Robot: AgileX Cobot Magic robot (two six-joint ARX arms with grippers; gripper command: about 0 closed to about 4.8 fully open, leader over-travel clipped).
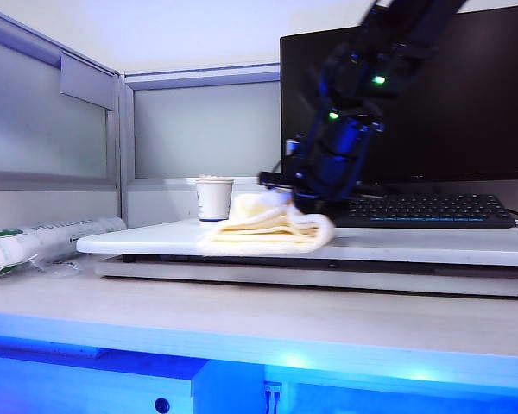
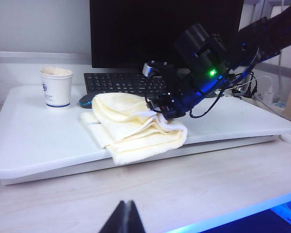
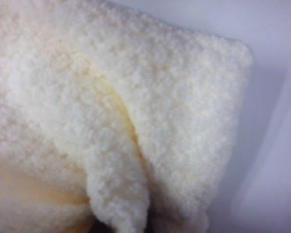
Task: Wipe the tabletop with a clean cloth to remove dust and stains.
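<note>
The cream-yellow and white cloth [image 1: 268, 226] [image 2: 131, 128] lies bunched on the glossy white tabletop [image 1: 414, 243] [image 2: 34, 141], hanging slightly over its front edge. My right gripper [image 1: 306, 203] [image 2: 167, 114] comes down from the monitor side and is shut on the cloth's upper folds at its right end. In the right wrist view the fluffy cloth [image 3: 136, 97] fills nearly everything and hides the jaws, with a strip of tabletop [image 3: 276, 97] beside it. My left gripper [image 2: 125, 204] is shut and holds nothing, well above the pale wood-grain desk in front of the board.
A paper cup [image 1: 214, 198] [image 2: 56, 87] stands on the board left of the cloth. A dark mouse [image 2: 86, 100], a black keyboard [image 1: 427, 210] [image 2: 121, 82] and a monitor [image 1: 466, 86] are behind. A white roll [image 1: 26, 246] lies on the desk at the far left, by the partition.
</note>
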